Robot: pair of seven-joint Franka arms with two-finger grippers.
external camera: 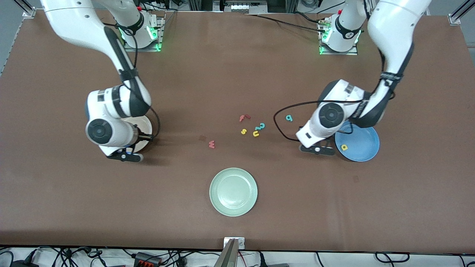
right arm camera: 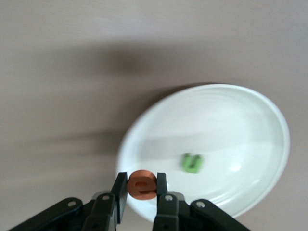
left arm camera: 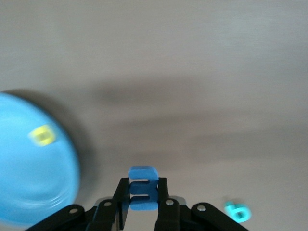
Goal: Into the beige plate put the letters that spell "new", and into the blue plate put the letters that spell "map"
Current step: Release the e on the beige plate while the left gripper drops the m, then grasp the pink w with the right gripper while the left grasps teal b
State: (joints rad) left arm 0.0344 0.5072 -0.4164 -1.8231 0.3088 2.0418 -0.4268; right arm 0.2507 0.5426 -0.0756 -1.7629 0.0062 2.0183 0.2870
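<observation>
My left gripper (left arm camera: 143, 190) is shut on the blue m (left arm camera: 143, 174), low over the table beside the blue plate (external camera: 362, 142). The yellow p (external camera: 344, 147) lies in that plate. The teal a (external camera: 289, 118) lies on the table nearby. My right gripper (right arm camera: 142, 186) is shut on the orange e (right arm camera: 142, 185) over the rim of the beige plate (external camera: 144, 125), which the right arm partly hides in the front view. The green n (right arm camera: 192, 162) lies in the beige plate. The salmon-red w (external camera: 211, 144) lies on the table near the middle.
A red f (external camera: 244, 118), a yellow s (external camera: 243, 131), a yellow u (external camera: 256, 133) and a teal 2-shaped piece (external camera: 262, 126) lie clustered mid-table. A pale green plate (external camera: 233, 191) sits nearer the front camera. A black cable loops beside the left hand.
</observation>
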